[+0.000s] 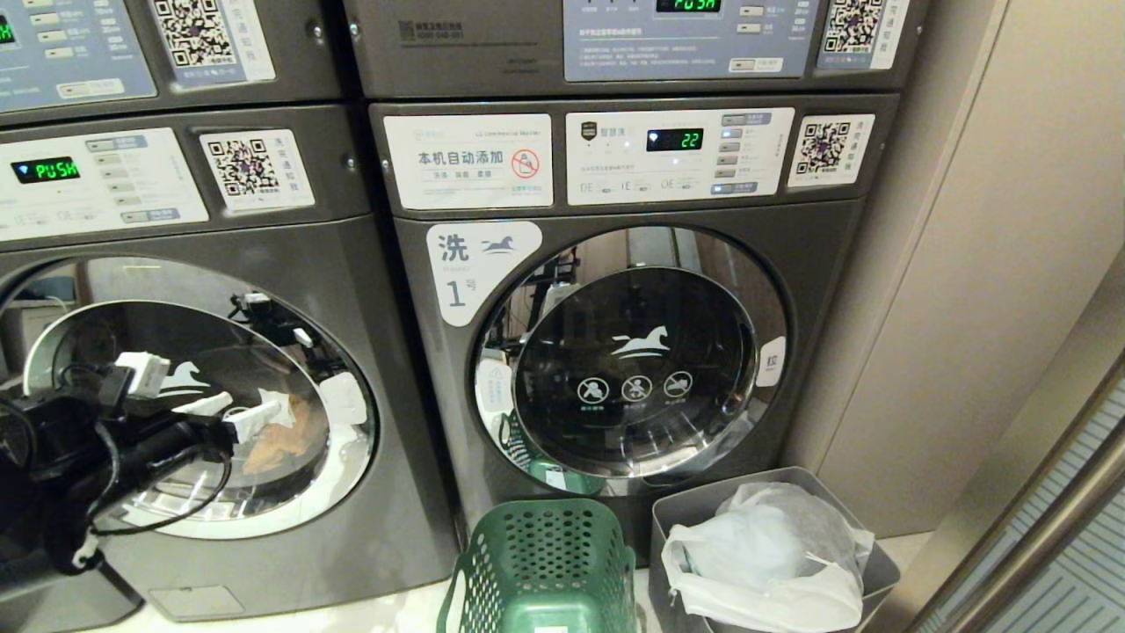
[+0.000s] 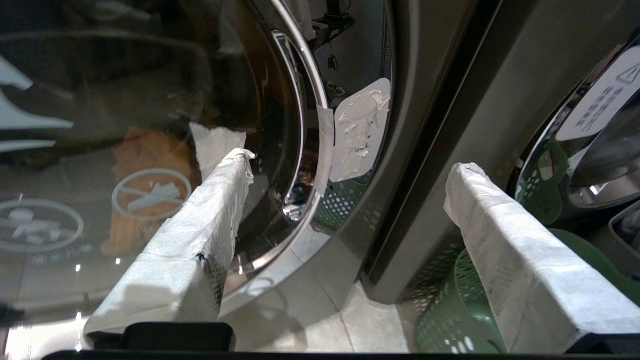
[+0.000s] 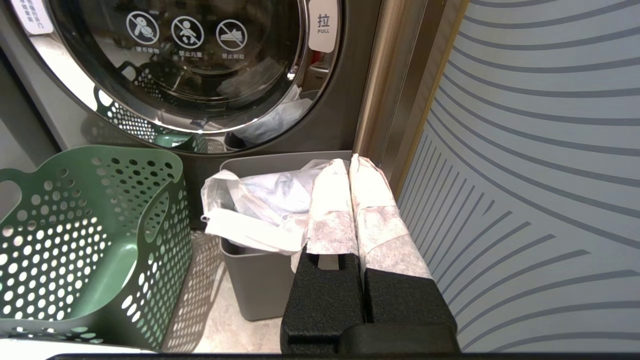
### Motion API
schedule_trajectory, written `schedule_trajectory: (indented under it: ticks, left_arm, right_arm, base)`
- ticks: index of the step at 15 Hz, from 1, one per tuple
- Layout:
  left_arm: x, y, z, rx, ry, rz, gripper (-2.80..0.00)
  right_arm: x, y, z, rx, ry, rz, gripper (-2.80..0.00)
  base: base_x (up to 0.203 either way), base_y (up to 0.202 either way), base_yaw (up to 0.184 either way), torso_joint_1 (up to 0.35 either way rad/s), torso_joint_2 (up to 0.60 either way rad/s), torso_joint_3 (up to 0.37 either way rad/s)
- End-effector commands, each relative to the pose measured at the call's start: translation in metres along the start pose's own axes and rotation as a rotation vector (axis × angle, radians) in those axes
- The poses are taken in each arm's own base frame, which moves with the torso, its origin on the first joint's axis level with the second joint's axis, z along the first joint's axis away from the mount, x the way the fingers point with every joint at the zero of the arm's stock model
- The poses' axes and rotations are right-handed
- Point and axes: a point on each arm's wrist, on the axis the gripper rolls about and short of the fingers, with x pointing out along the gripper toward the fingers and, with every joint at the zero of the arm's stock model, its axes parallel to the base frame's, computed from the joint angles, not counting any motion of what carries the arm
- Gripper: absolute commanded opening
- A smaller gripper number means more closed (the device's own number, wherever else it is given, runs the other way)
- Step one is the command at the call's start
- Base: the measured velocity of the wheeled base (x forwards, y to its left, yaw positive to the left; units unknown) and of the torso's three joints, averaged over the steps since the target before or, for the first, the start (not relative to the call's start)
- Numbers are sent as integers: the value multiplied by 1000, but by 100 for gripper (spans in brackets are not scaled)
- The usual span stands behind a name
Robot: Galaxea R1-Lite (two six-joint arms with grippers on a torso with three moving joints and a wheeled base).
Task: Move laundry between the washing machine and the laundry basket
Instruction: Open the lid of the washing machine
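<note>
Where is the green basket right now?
In the head view, the green laundry basket stands on the floor at the bottom middle, below washer number 1's door, with the grey bin on its right.

a grey bin (image 1: pixel 677 519) stands on the pale tiled floor (image 3: pixel 240 330), lined with a crumpled white bag (image 1: pixel 765 563) that spills over its rim. just beyond the bin's far side rises a plain beige wall panel (image 1: pixel 984 264), and nearer, beside the bin, a brushed metal post (image 3: pixel 395 85) edges a grey panel with curved stripes (image 3: pixel 540 150). up above the bin, white stickers with qr codes (image 1: pixel 824 148) sit by a small green display reading 22 (image 1: pixel 675 139). further along from the bin, another green display reads push (image 1: pixel 46 169).
</note>
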Motion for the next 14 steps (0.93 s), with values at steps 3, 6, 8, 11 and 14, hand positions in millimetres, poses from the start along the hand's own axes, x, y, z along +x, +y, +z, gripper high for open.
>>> schedule_trajectory:
  ticks: [3,6,8,11,14]
  left_arm:
    - [30,4,-22,33,-9,-76,0]
    - [40,2,-30,53,-26,-108,0]
    - [48,7,-35,63,-29,-103,0]
    - [59,12,-45,49,-27,-109,0]
    - [67,14,-52,10,-30,-186,0]
  right_arm:
    - [0,0,0,-1,2,1,-280]
    - [0,0,0,-1,0,1,-280]
    - [0,0,0,-1,1,1,-280]
    - [0,0,0,-1,0,1,-280]
    - [0,0,0,-1,0,1,-280]
  base:
    - [0,0,0,0,0,0]
    - [0,0,0,0,0,0]
    - [0,0,0,0,0,0]
    - [0,0,0,0,0,0]
    - [0,0,0,0,0,0]
